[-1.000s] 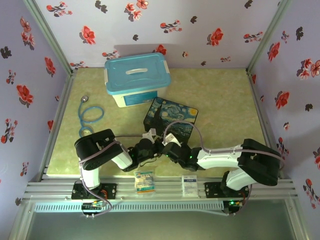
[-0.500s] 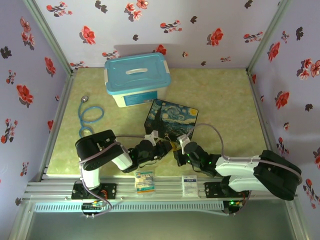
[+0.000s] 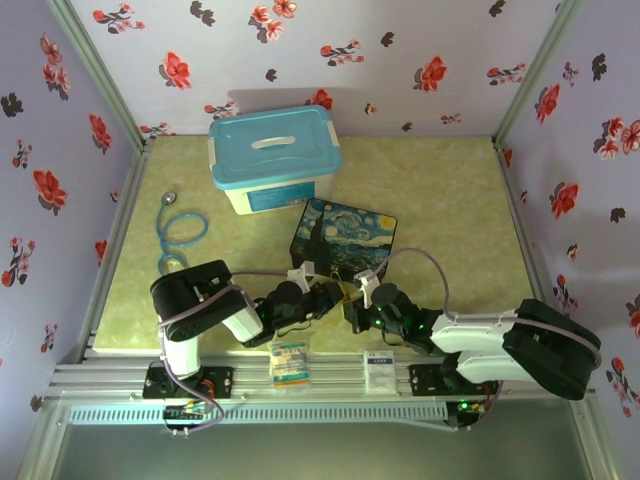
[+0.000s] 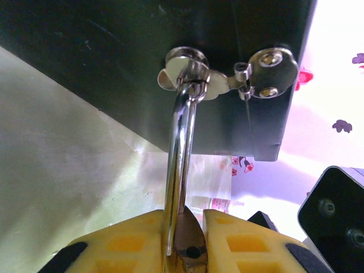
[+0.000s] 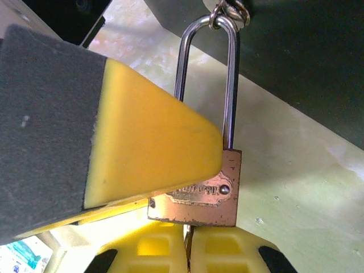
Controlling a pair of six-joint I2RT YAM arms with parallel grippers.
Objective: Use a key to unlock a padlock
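1. Brass padlock (image 5: 196,192) sits at the box (image 4: 114,62) front, its shackle (image 4: 181,148) threaded through the hasp (image 4: 227,79).
2. Left gripper (image 4: 183,245) — fingers slightly open around the padlock.
3. Right gripper (image 5: 186,250) — fingers pinched on the key (image 5: 186,232), directly beneath the padlock body.

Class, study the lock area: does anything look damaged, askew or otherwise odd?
Only wear: the padlock has a scuffed, tarnished brass face. Its shackle threads neatly through the hasp; nothing looks spilled or askew.

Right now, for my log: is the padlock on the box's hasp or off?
On: the padlock shackle threads the hasp ring on the dark box.
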